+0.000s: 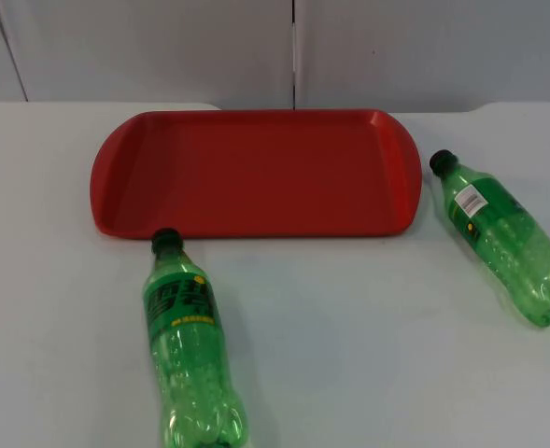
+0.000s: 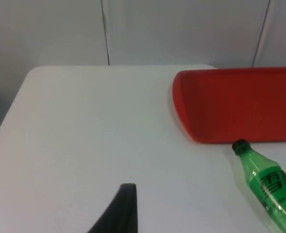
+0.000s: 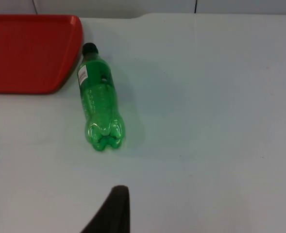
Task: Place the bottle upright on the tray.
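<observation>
A red tray (image 1: 256, 173) lies empty at the back middle of the table. Two green plastic bottles with black caps lie on their sides. The left bottle (image 1: 189, 350) has its cap almost at the tray's front rim. The right bottle (image 1: 508, 241) lies off the tray's right end, cap toward the tray. My left gripper (image 2: 126, 208) hovers over bare table, well apart from the left bottle (image 2: 269, 187) and the tray (image 2: 240, 104). My right gripper (image 3: 114, 208) sits back from the base of the right bottle (image 3: 99, 99), in front of the tray (image 3: 31, 53) and off to its right.
The grey partition wall (image 1: 293, 47) closes off the table behind the tray. White table top (image 1: 368, 327) stretches between the two bottles and in front of the tray.
</observation>
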{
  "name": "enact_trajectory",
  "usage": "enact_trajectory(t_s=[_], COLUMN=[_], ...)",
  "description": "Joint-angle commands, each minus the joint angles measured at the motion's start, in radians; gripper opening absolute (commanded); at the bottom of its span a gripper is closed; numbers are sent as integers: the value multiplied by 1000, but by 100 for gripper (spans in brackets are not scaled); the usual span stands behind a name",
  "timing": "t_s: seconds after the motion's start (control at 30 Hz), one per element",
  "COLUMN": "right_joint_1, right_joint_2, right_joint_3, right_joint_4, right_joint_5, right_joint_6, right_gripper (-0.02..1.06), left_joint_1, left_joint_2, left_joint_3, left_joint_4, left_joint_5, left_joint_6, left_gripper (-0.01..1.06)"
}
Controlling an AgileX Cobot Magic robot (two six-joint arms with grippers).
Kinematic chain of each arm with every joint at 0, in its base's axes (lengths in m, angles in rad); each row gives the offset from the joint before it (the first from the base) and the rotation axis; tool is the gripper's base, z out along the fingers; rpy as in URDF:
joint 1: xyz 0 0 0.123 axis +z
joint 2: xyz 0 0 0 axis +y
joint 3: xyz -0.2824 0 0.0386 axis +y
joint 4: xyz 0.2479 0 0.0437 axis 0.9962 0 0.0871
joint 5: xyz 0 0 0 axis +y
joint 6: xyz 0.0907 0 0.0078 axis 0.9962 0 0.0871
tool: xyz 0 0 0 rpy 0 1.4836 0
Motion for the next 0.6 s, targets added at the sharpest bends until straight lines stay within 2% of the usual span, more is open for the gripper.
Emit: enact_trajectory(t_s=[0.0, 0.57], right_joint_1=[-9, -9], right_joint_2=[-3, -3], right_joint_3=[2, 2], right_joint_4=[2, 2], right_joint_5=[-6, -6], right_joint_6=[-1, -1], right_gripper=[105, 105], left_joint_1=[3, 3], left_joint_2=[-2, 199], left_joint_3=[-6, -6], left_joint_4=[-14, -60], left_joint_5=[2, -10], left_joint_6=[-14, -20], left_gripper=[105, 105])
